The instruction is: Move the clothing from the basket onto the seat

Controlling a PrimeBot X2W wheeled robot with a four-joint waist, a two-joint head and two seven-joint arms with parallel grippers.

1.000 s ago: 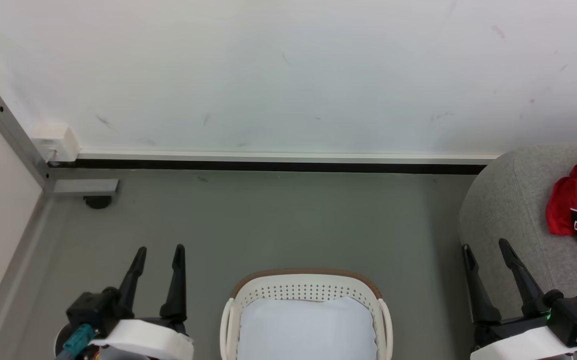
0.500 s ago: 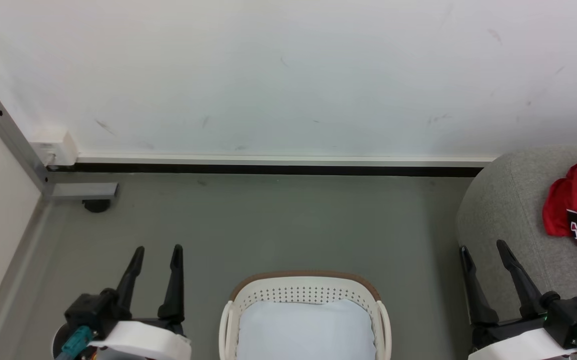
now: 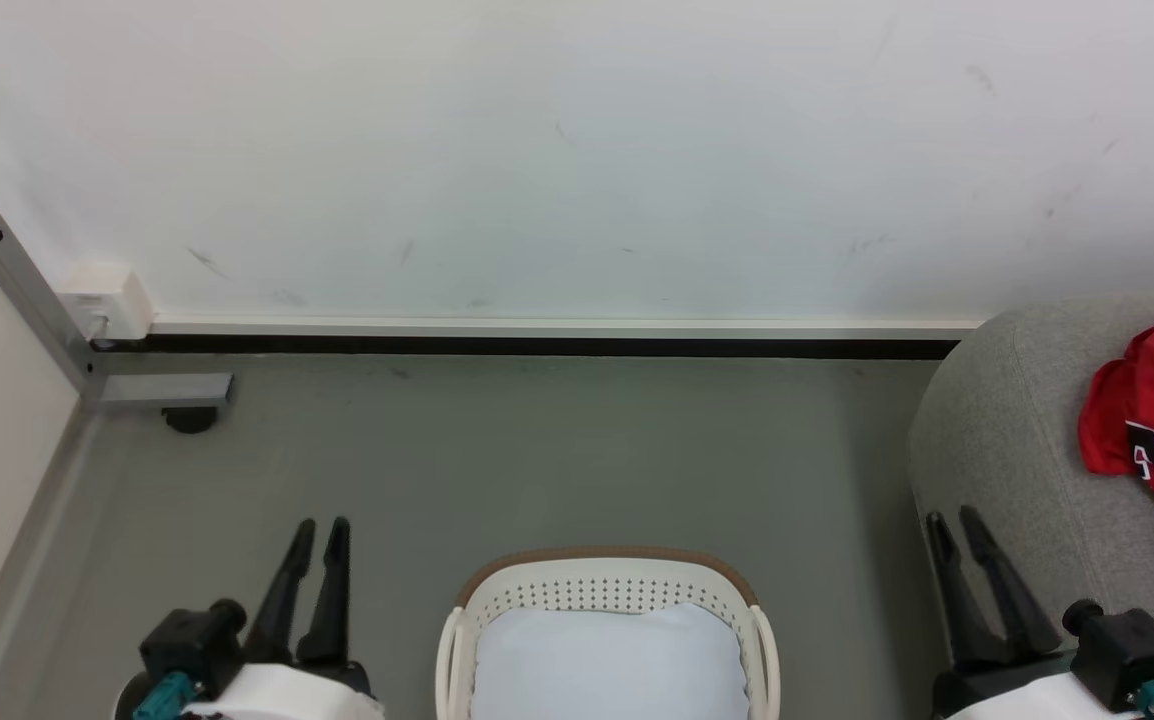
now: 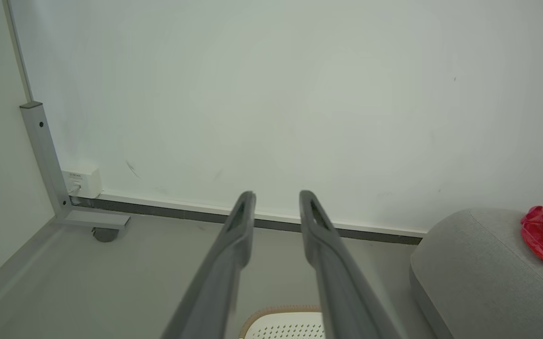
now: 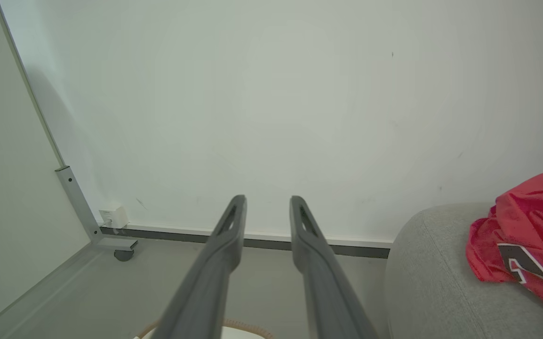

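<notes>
Nearest the robot, the left gripper (image 3: 323, 522) and the right gripper (image 3: 950, 515) pointed forward on either side of the basket (image 3: 607, 553). Each had its 2 fingers a little apart, with nothing between them. As much of the basket as could be seen showed only its pale flat bottom, with no red cloth on it; its near end was cut off by the picture's edge. Beyond it lay bare grey floor (image 3: 537, 450). To the right stood the seat (image 3: 997, 440), and on it lay the clothing (image 3: 1152, 420), a crumpled red jersey with black-and-white numerals. Whether the shorts lay with it I could not tell. Farthest off was the white wall (image 3: 577, 150). The moving step seemed finished. The next move probably called for closing both grippers.
</notes>
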